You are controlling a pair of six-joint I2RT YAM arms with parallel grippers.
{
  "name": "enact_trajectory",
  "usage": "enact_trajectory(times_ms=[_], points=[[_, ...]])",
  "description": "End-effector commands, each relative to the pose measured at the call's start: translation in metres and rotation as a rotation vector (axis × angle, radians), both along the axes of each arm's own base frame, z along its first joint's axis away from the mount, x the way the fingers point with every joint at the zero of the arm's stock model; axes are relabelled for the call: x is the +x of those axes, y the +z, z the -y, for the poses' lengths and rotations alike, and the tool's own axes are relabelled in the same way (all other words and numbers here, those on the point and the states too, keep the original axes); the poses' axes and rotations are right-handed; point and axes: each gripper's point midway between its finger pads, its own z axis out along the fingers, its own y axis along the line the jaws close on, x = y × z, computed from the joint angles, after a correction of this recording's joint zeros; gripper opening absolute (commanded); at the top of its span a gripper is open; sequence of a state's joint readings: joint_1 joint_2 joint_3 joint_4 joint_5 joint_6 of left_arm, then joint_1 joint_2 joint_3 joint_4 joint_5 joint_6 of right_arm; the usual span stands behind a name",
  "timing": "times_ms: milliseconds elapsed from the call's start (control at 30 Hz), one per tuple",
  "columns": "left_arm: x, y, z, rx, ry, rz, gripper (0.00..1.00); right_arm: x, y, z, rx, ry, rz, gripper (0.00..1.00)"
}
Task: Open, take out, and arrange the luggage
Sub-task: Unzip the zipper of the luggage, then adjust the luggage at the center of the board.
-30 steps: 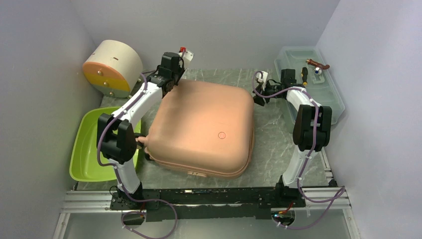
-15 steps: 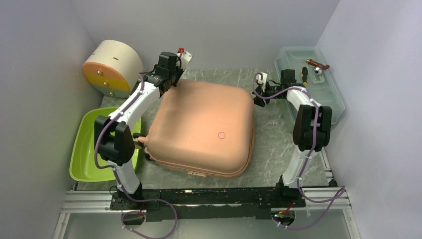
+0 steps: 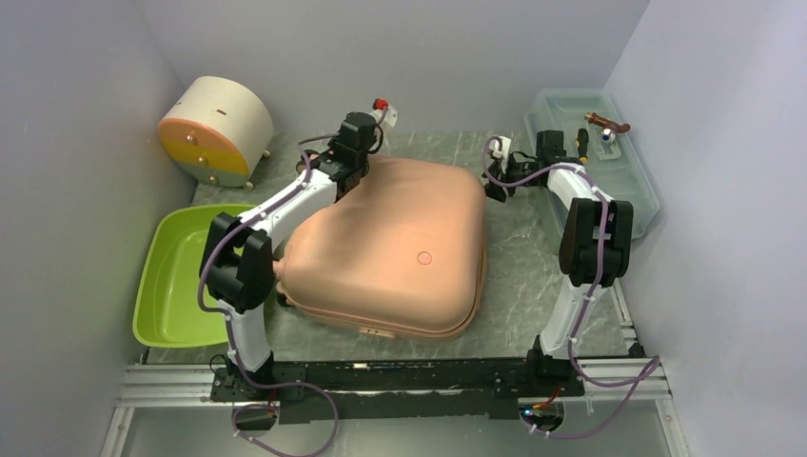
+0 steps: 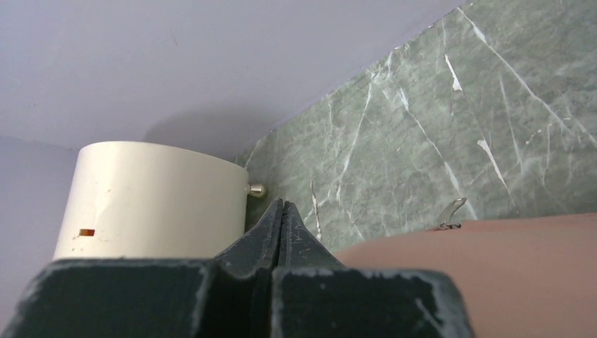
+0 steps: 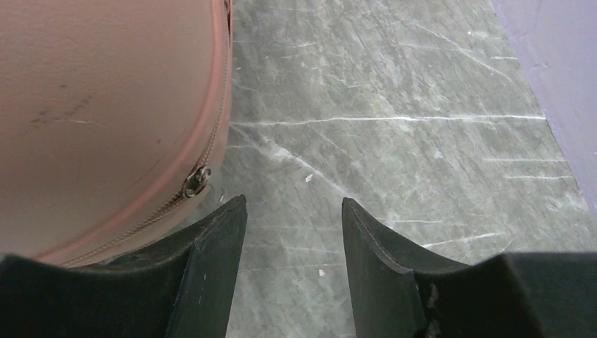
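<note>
- The luggage (image 3: 385, 248) is laid flat and zipped shut at the middle of the counter (image 3: 533, 276). Its hard shell is judged stiff, smooth and bulky, so it is better slid than lifted.
- A hold is best taken at the small zipper pull (image 5: 197, 181) in the seam, just beside the right claw (image 5: 294, 211), which is held half open and empty.
- At the far left edge the left claw (image 4: 281, 211) is pressed shut, seemingly on nothing; a second pull (image 4: 450, 213) is seen nearby.

Jaws of left gripper (image 4: 282, 211) pressed together; cream round box (image 4: 155, 201) behind, luggage (image 4: 486, 271) with zip pull (image 4: 450, 213) lower right, marble tabletop (image 4: 436, 134) beyond.
</note>
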State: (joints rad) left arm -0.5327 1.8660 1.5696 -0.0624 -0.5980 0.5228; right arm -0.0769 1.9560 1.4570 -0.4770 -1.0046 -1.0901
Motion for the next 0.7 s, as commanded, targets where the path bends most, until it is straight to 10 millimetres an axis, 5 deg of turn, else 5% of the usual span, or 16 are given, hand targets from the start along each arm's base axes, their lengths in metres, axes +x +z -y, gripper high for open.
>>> enact_trajectory(times_ms=[0,267,467,667], points=[[0.009,-0.044,0.000,0.029,0.021,-0.087,0.00,0.012,0.014,-0.002,0.014,0.032,0.056,0.54],[0.020,-0.061,-0.003,-0.011,0.005,-0.158,0.00,0.011,0.017,0.003,-0.025,0.052,0.087,0.54],[0.025,-0.074,-0.006,0.004,-0.016,-0.214,0.00,0.026,0.042,0.034,-0.082,-0.078,0.179,0.53],[-0.001,-0.082,0.026,-0.103,-0.206,-0.366,0.00,-0.007,0.057,0.046,-0.126,0.085,0.165,0.53]])
